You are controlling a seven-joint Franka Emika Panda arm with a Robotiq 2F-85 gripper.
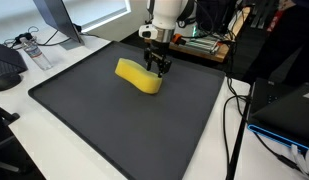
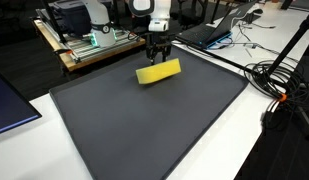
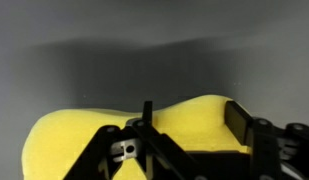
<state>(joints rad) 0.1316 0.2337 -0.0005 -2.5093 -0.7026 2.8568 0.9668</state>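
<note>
- The claw (image 1: 157,64) hung from a white robot arm, pointed straight down, its two dark fingers opening at a yellow sponge (image 1: 135,74).
- In the wrist view, the claw (image 3: 192,125) filled the bottom edge of the picture. The sponge (image 3: 84,135) bulged out to either side of the fingers and dipped in the middle, which looked to be its own shape.
- The sponge was a long, soft yellow block. In one exterior view the claw was near one end of it, and the rest of the block stretched away to one side.
- The sponge was over the far part of a large black mat (image 1: 104,125), close to the mat's back edge. It looked slightly tilted, with the end near the claw higher. Whether its low end touched the mat or hung just clear could not be told.
- The mat covered most of a white surface (image 1: 64,150). Nothing else lay on the mat.
- Progress, as a judgement: the reach looked complete, since the fingers were already at the sponge. No lift was under way, because the claw was opening. The sponge had already been gripped and was now being let go onto the mat.
- Off the mat, a clear water bottle (image 1: 32,50) stood near a corner of the surface.
- A tangle of dark cables (image 2: 279,80) lay along another side in an exterior view, well apart from the sponge (image 2: 159,73) and the claw (image 2: 157,57).
</note>
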